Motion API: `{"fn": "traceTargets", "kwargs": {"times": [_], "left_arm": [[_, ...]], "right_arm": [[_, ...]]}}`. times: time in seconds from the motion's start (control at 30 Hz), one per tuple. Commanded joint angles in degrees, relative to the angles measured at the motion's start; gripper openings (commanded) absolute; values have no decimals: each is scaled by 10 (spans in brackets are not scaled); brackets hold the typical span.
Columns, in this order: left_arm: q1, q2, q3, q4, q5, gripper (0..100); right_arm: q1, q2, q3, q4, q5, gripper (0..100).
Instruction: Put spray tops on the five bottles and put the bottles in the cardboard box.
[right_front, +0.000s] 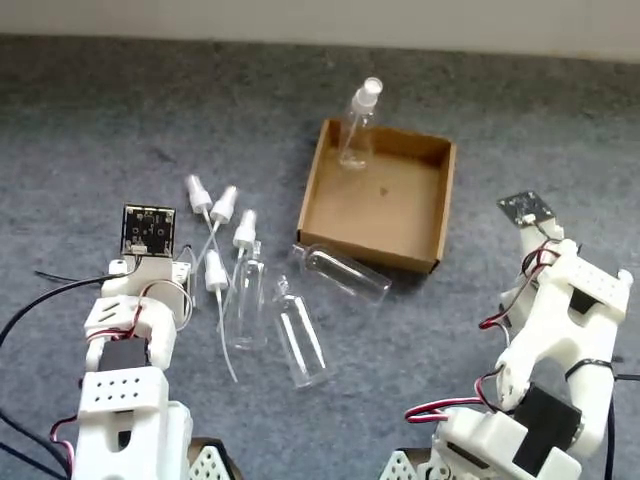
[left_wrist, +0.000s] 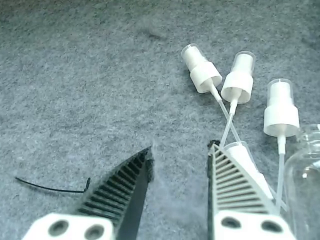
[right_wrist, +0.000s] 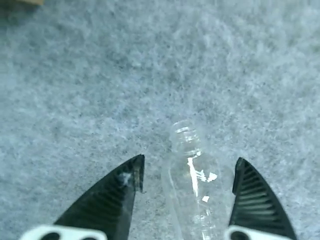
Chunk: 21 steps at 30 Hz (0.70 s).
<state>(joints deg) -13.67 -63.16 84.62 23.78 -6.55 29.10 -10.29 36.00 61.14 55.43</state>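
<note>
The grey carpeted table (right_front: 120, 110) bears the cardboard box (right_front: 385, 205), with one capped bottle (right_front: 356, 125) apparently standing in its far corner. Three uncapped bottles (right_front: 246, 300) lie near the box, on the arms' side. The right gripper (right_wrist: 190, 160) is released, a bare bottle (right_wrist: 196, 200) lying between its jaws. The left gripper (left_wrist: 180, 148) gapes empty beside four loose spray tops (left_wrist: 239, 80).

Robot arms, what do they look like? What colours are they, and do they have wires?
The left arm and right arm are chunky white plastic shells with black motor blocks, and red and black wires loop along them. The left gripper has pointed, ribbed fingers, one black and one pale; the right gripper has two black ones.
</note>
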Motion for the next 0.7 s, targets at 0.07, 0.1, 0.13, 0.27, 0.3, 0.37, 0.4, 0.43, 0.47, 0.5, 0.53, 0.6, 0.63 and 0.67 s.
{"fn": "traceTargets", "kwargs": {"times": [0.07, 0.1, 0.13, 0.27, 0.3, 0.37, 0.4, 0.43, 0.47, 0.5, 0.53, 0.6, 0.63, 0.67], "left_arm": [[6, -11, -2, -11, -4, 164], [6, -11, -2, -11, -4, 164], [6, -11, -2, -11, -4, 164], [6, -11, -1, -11, -4, 164], [6, -11, -1, -11, -4, 164], [6, -11, -1, -11, -4, 164], [6, -11, -1, -11, -4, 164], [6, -11, -1, -11, -4, 164], [6, -11, -1, -11, -4, 164], [6, -11, -1, -11, -4, 164], [6, -11, -1, -11, -4, 164], [6, -11, -1, -11, -4, 164], [6, -11, -1, -11, -4, 164], [6, -11, -1, -11, -4, 164]], "right_arm": [[13, -2, -2, -1, 57, 238], [14, -1, 0, -1, 62, 238], [14, -1, 5, -1, 63, 238], [12, -1, 19, -5, 66, 238], [12, -1, 19, -5, 66, 238], [12, -1, 19, -5, 67, 238], [13, -1, 19, -5, 71, 238], [15, -1, 19, -5, 81, 238], [20, -1, 19, -5, 87, 238], [26, -1, 19, -5, 91, 238], [31, -1, 19, -5, 91, 238], [42, -1, 19, -1, 105, 238], [46, -3, 19, 0, 125, 238], [48, -3, 19, 1, 144, 238]]}}
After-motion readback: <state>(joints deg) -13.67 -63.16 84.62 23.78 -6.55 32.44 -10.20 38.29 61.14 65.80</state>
